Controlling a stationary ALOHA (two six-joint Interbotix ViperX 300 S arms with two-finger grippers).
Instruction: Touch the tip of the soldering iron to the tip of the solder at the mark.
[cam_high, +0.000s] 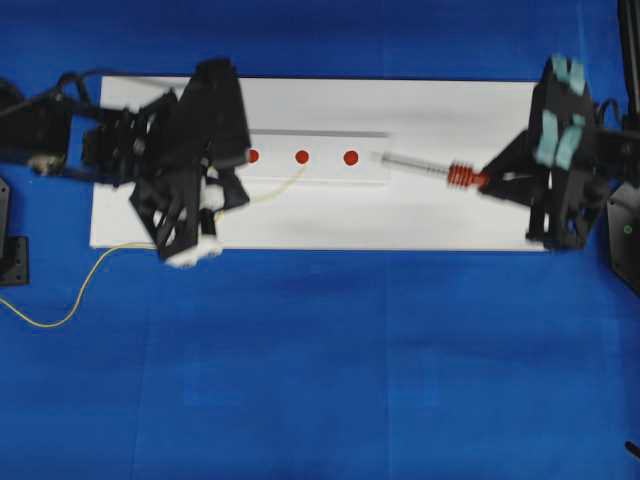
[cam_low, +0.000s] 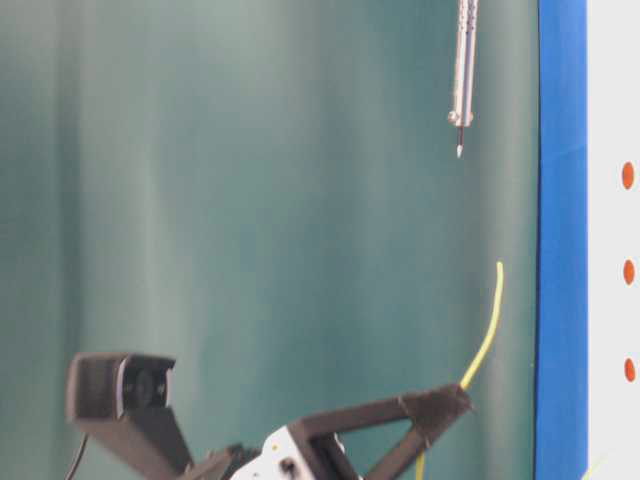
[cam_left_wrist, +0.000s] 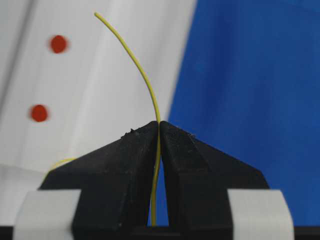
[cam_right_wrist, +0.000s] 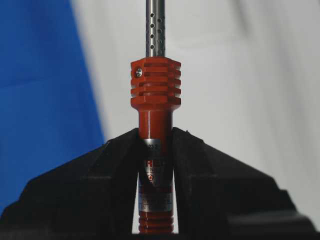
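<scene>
My matt black plastic fingers (cam_right_wrist: 90, 190) grip the soldering iron (cam_right_wrist: 155, 105), its ribbed orange handle faintly glossy, its perforated shaft bright metal.

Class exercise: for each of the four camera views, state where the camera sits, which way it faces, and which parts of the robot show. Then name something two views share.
Overhead exterior: above, facing down on the white board; both arms show, left claw, right claw.
Table-level exterior: low, sighting along the board's edge; the left claw's fingers, wrist camera and white mount show.
Left wrist: on the left arm, facing along its claw, shut on the solder.
Right wrist: on the right arm, facing along its claw, shut on the soldering iron.
Shared: overhead and left wrist both show the red dots.
</scene>
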